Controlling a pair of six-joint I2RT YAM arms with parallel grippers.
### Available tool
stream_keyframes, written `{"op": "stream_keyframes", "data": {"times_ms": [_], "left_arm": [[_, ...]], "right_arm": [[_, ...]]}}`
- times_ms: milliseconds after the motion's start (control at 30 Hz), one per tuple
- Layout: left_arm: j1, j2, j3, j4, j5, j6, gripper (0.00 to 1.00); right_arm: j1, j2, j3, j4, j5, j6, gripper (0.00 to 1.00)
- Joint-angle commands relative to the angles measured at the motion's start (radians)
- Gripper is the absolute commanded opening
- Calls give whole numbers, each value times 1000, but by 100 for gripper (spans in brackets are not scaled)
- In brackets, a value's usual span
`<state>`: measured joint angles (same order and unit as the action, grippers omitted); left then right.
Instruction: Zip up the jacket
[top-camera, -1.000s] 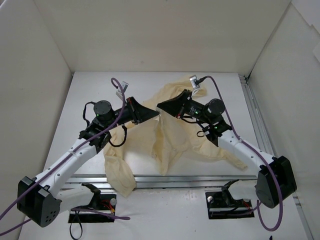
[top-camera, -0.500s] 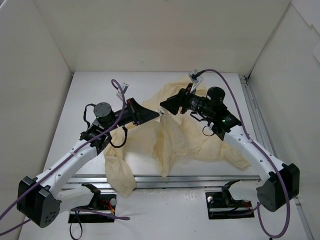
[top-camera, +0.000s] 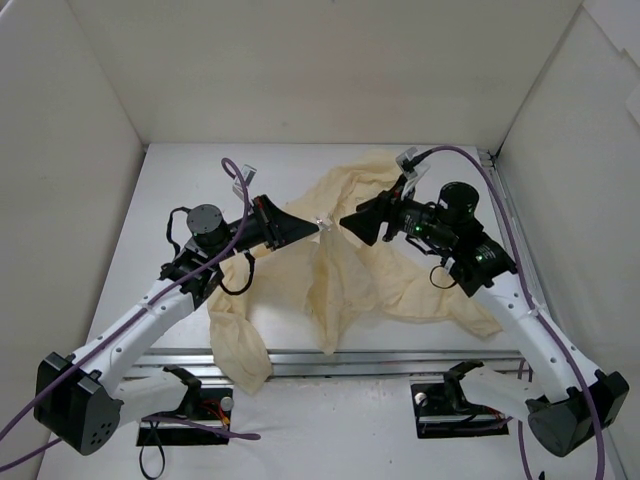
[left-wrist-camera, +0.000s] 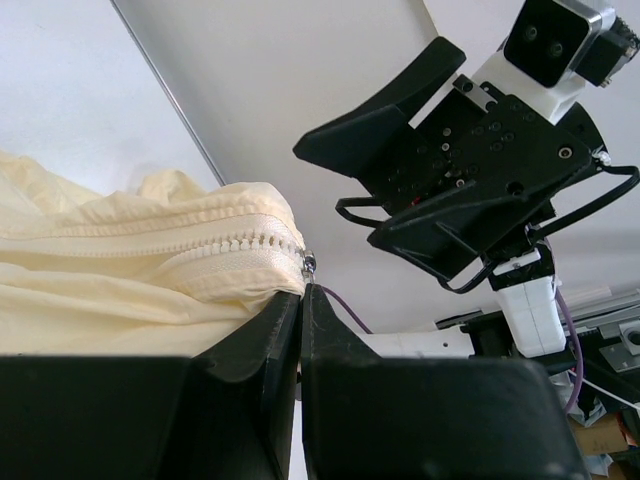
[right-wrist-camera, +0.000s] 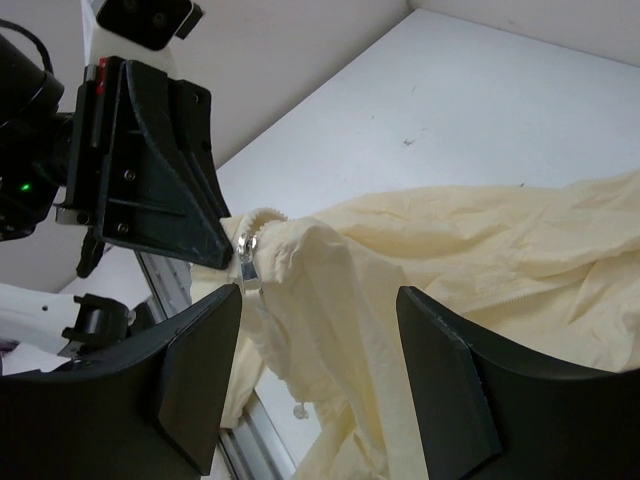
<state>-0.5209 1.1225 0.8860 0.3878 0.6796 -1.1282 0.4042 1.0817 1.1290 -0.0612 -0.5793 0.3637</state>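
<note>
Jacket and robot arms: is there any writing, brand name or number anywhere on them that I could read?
No readable text anywhere.
The jacket shows no print or label.
The small white tag on a wrist cable is too small to tell whether it bears writing.

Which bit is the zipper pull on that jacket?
Find the cream jacket spread on the white table. Its raised peak is pinched by the left gripper. The pull is the small silver tab hanging at that peak, shiny against the matte cloth.
</note>
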Motion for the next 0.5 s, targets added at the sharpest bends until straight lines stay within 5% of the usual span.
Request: {"op": "stream_keyframes", "data": {"times_ms": [0, 467], "left_arm": [[9, -9, 13, 92, 11, -10, 0], [9, -20, 25, 89, 9, -13, 0]], "right_arm": [[10, -32, 6, 1, -53, -37, 60], [102, 38, -8, 1, -56, -80, 59]]}}
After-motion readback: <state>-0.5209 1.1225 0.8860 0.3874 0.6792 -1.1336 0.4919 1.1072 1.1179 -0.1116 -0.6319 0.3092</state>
